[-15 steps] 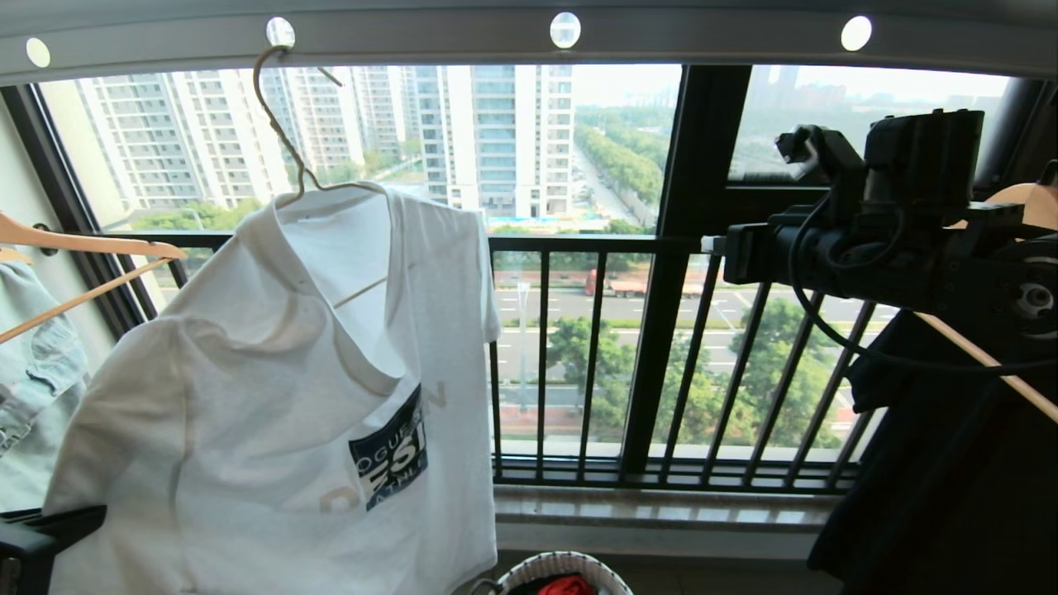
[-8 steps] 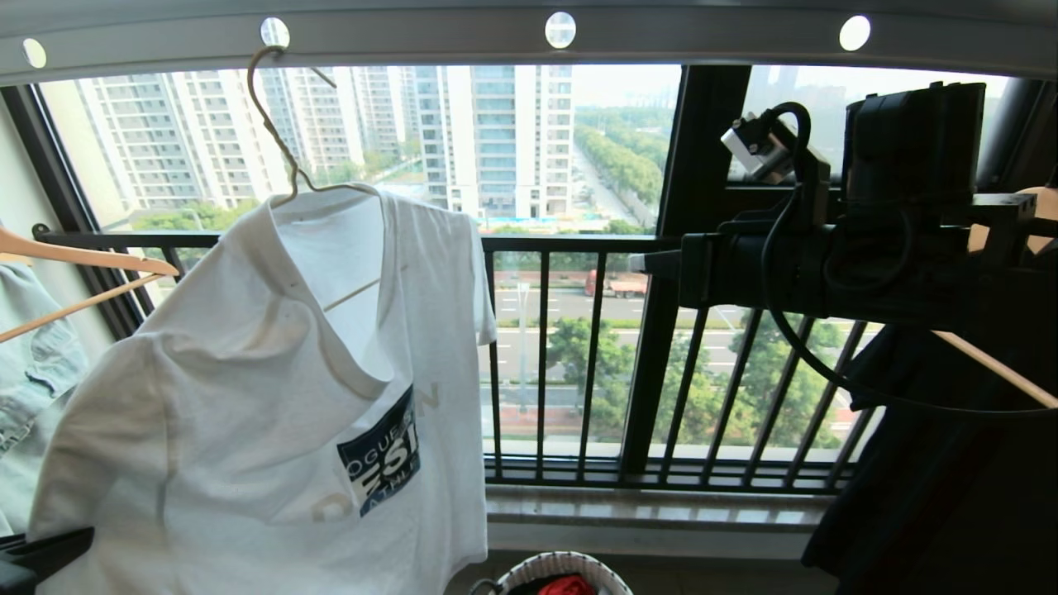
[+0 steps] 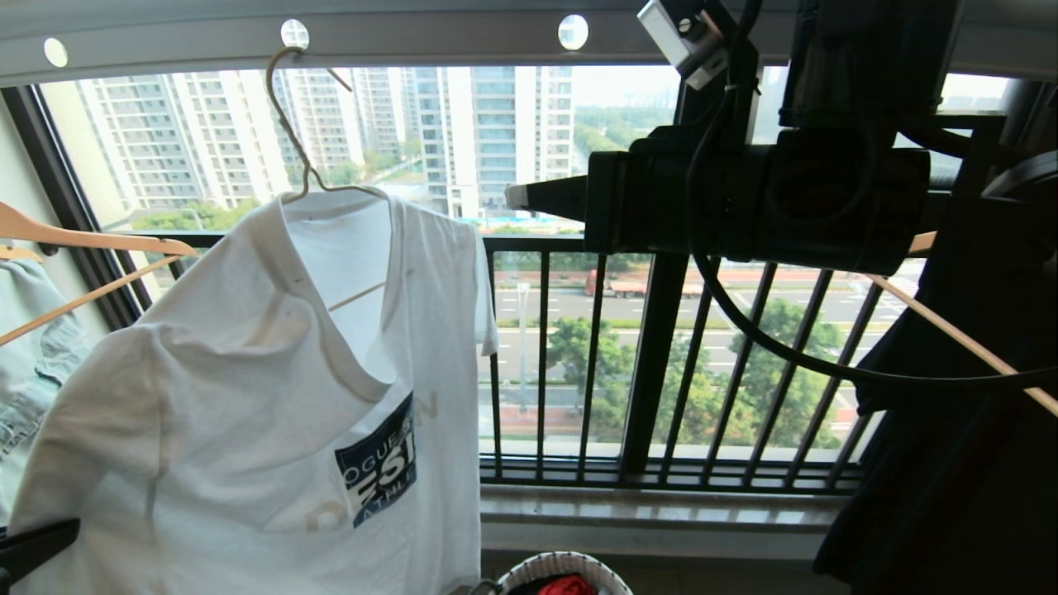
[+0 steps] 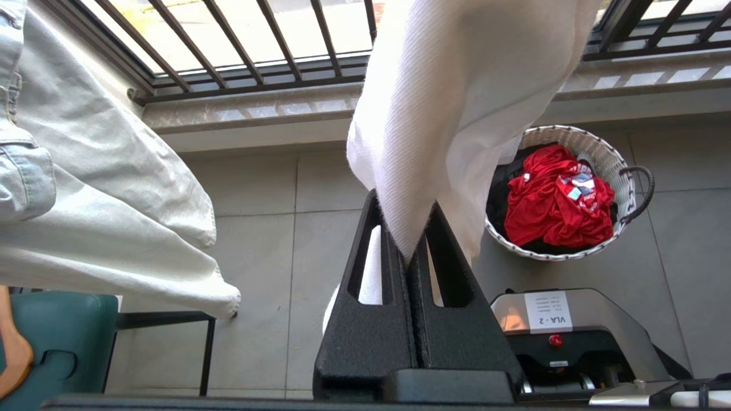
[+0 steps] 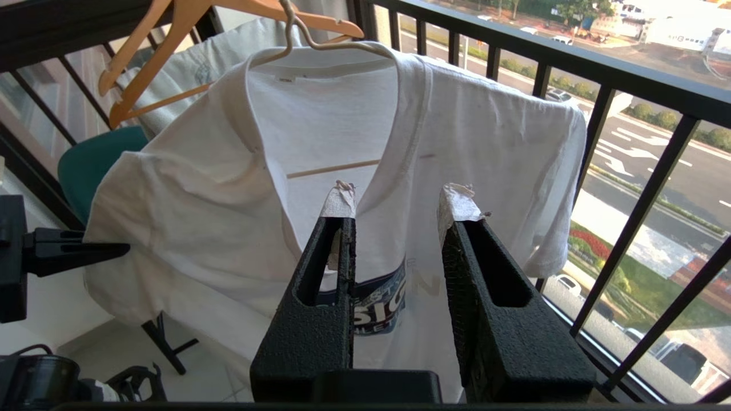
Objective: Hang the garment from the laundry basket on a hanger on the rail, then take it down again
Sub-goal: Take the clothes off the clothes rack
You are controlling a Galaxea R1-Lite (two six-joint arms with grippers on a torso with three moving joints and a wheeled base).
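The garment (image 3: 248, 397), a white T-shirt with a navy chest graphic, hangs on the thin wire hanger (image 3: 289, 124), whose hook sits in a hole of the grey rail (image 3: 455, 37). My left gripper (image 4: 406, 222) is shut on a fold of the garment's lower part (image 4: 457, 85); in the head view it shows only at the bottom left corner (image 3: 33, 545). My right gripper (image 5: 400, 200) is open and empty, raised to the right of the garment (image 5: 320, 142) and pointing at it, apart from the cloth; the head view shows it high up (image 3: 529, 197). The laundry basket (image 4: 571, 137) stands on the floor below.
A red garment (image 4: 559, 200) lies in the basket. Wooden hangers (image 3: 83, 244) and pale denim (image 3: 33, 355) hang at the left, dark clothing (image 3: 950, 463) at the right. The black window railing (image 3: 579, 244) runs behind. A teal seat (image 4: 57, 331) and my base (image 4: 571, 331) are below.
My right arm has risen and swung left toward the garment, and its jaws have opened. The garment has swayed slightly. The left gripper keeps its hold.
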